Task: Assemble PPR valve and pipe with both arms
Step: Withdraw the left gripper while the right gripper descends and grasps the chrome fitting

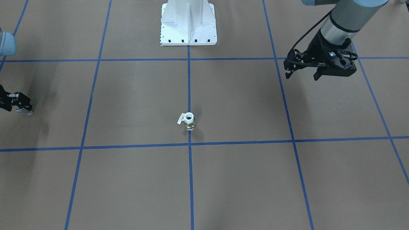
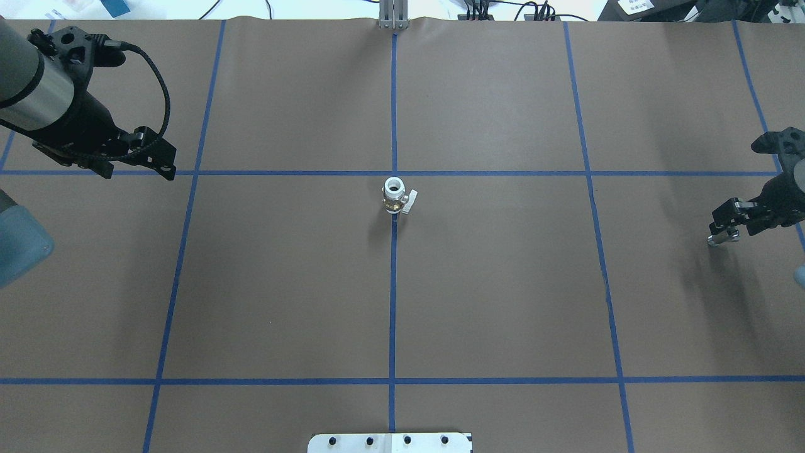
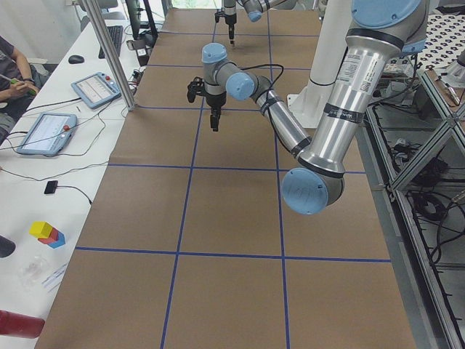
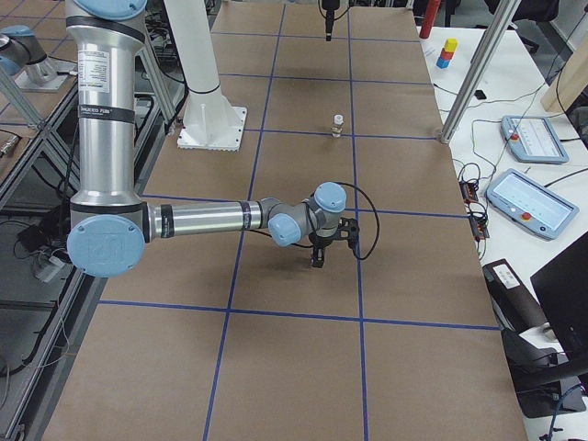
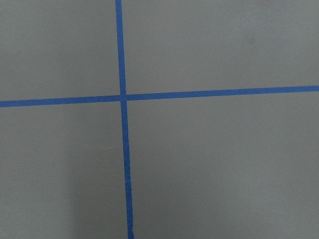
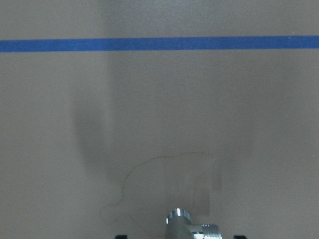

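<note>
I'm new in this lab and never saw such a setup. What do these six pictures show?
Two robot arms stand at a brown table marked with blue tape. Four fixed cameras watch from above, the front and both ends; two more sit on the wrists. The PPR valve stands upright, alone, at the table's middle. The right gripper, off to one side, is shut on the pipe, a small silvery piece. The left gripper hangs open and empty over the opposite side.

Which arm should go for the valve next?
Left. The left gripper is open and empty, while the right gripper already holds the pipe. The PPR valve stands free between them.
</note>
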